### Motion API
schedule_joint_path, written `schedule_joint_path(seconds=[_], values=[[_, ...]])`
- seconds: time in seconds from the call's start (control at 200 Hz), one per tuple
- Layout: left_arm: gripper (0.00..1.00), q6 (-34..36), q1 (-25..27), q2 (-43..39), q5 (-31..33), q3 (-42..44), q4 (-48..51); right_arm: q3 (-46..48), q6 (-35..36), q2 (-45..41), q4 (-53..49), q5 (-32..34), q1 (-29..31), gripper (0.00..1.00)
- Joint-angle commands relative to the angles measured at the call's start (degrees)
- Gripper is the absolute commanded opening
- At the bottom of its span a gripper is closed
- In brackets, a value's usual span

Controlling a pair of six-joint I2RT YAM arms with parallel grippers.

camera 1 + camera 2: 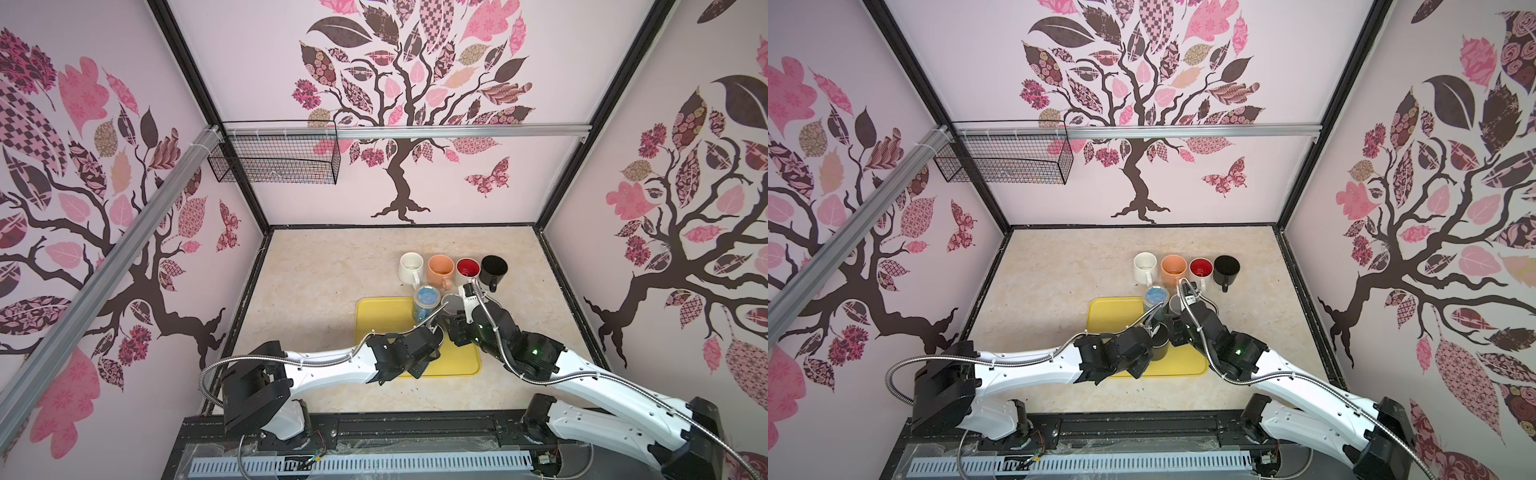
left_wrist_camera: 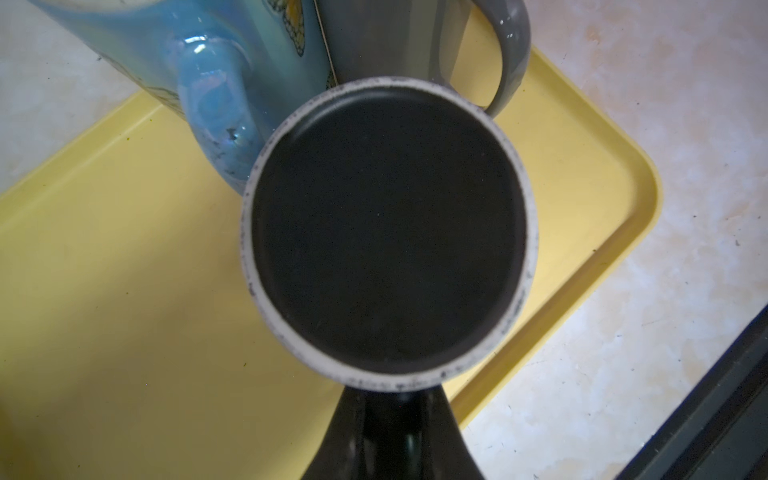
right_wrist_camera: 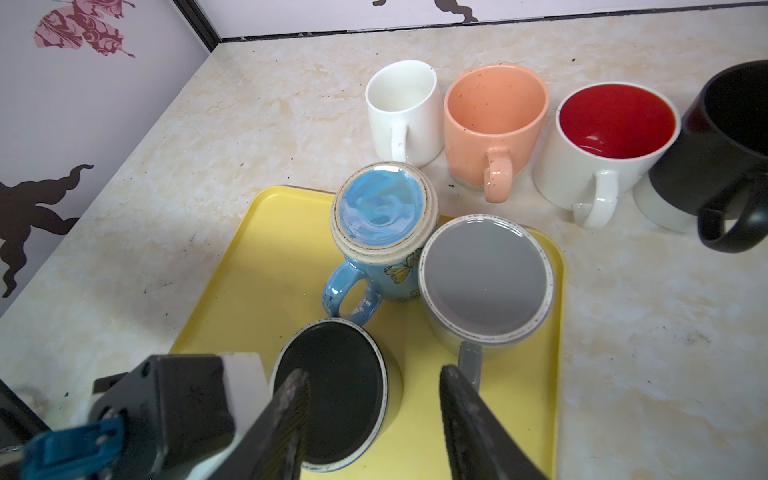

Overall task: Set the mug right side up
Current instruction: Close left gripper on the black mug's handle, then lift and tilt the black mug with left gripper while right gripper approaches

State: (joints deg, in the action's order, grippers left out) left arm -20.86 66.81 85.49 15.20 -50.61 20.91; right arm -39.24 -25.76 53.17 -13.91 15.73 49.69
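I get soft, even light with faint shadows. Walls bow at top-view edges. Glare on blue mug; dark mug reads soft.

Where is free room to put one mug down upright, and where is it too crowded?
Free: tray's left half, beside the blue mug and flipped black mug; also table left of the white mug. Crowded: tray's far right corner, and the mug row behind it.
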Motion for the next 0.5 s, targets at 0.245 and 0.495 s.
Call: schedule_joint_path(seconds=[0.245,0.495], values=[[0.0,-0.1,-0.1,-11.3,2.9,6.0,-4.7,2.9,-4.4,-2.3,6.3,-4.2,0.1,0.54],[0.0,-2.4,-1.6,-22.2,3.2,7.8,-2.3,5.5,-7.3,-4.2,11.5,-7.6,0.1,0.54]])
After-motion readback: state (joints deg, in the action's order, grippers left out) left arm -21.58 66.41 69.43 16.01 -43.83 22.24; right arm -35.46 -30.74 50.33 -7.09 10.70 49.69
